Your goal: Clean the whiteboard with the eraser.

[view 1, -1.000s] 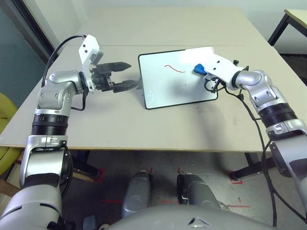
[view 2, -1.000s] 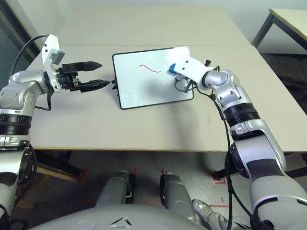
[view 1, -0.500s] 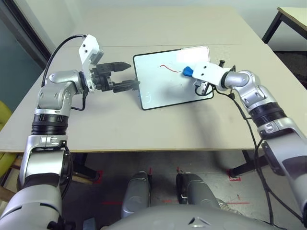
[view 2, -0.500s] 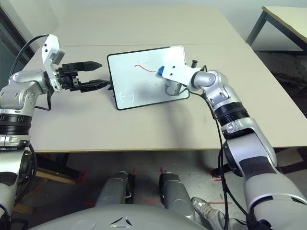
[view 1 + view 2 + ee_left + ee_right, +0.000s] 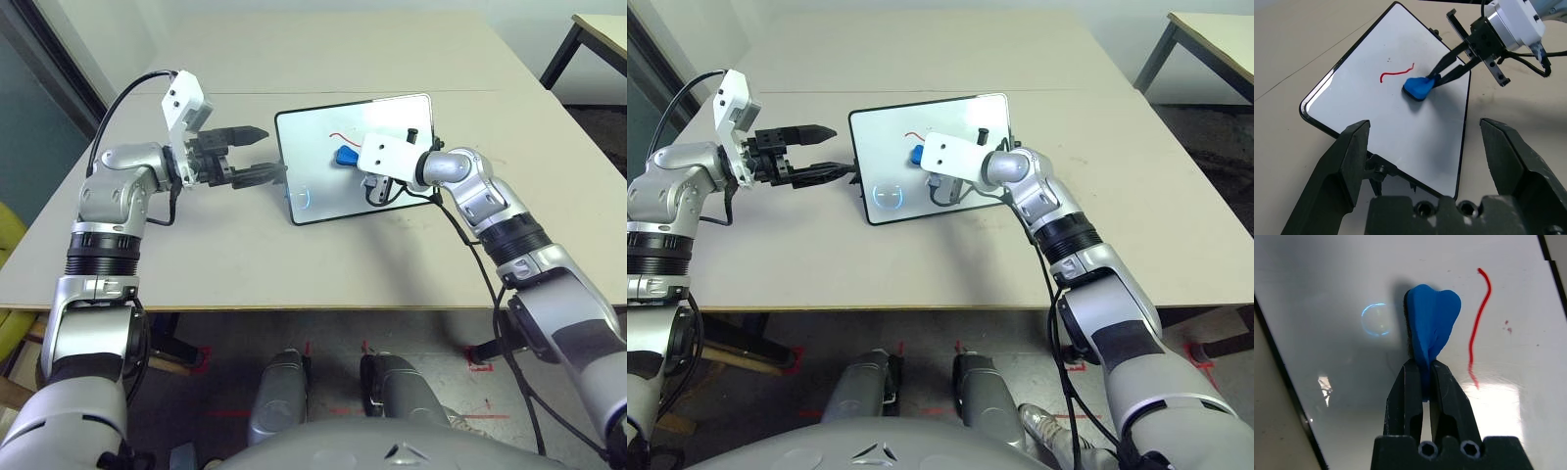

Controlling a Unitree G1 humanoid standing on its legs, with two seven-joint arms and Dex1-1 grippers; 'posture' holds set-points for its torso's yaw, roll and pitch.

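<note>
The whiteboard (image 5: 318,181) lies tilted on the table's middle, with a short red squiggle (image 5: 1397,72) on its upper part. My right gripper (image 5: 1423,374) is shut on the blue eraser (image 5: 1432,318), squeezing it so that it bulges. The eraser (image 5: 345,155) presses on the board just beside the squiggle (image 5: 1480,318). My left gripper (image 5: 266,154) hovers open at the board's left edge, with its lower finger (image 5: 263,176) close to the frame. Whether that finger touches the frame I cannot tell.
The beige table (image 5: 294,255) has free room in front of and behind the board. A black cable (image 5: 470,245) trails from my right wrist over the table. Another table (image 5: 600,34) stands at the far right.
My right gripper has slid the eraser leftward across the board to the red squiggle, which is still there. The left arm has held still.
</note>
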